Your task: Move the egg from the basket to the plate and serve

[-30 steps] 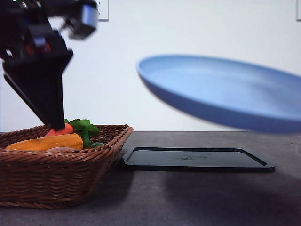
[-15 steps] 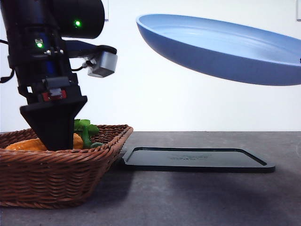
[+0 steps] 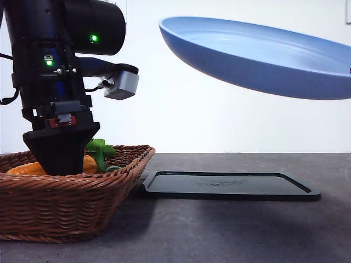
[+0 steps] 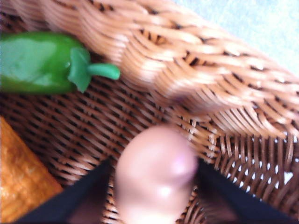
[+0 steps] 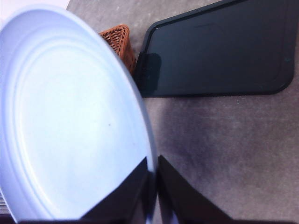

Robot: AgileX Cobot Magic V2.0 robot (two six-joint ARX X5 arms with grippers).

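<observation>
The brown-pink egg (image 4: 156,175) lies on the floor of the wicker basket (image 3: 71,203). My left gripper (image 3: 61,164) reaches down into the basket, its tips hidden behind the rim in the front view. In the left wrist view its black fingers (image 4: 86,196) sit tight against both sides of the egg. The light blue plate (image 3: 263,55) hangs tilted in the air at the upper right, above the table. My right gripper (image 5: 152,163) is shut on the plate's rim (image 5: 148,154).
A flat black tray (image 3: 230,185) lies on the grey table just right of the basket. In the basket, a green pepper (image 4: 37,63) and an orange corn cob (image 4: 18,182) lie close to the egg. Green leaves (image 3: 98,148) poke above the rim.
My left arm came down from above into the basket and has settled slightly lower. The plate rose from low over the tray to high up, then held still.
</observation>
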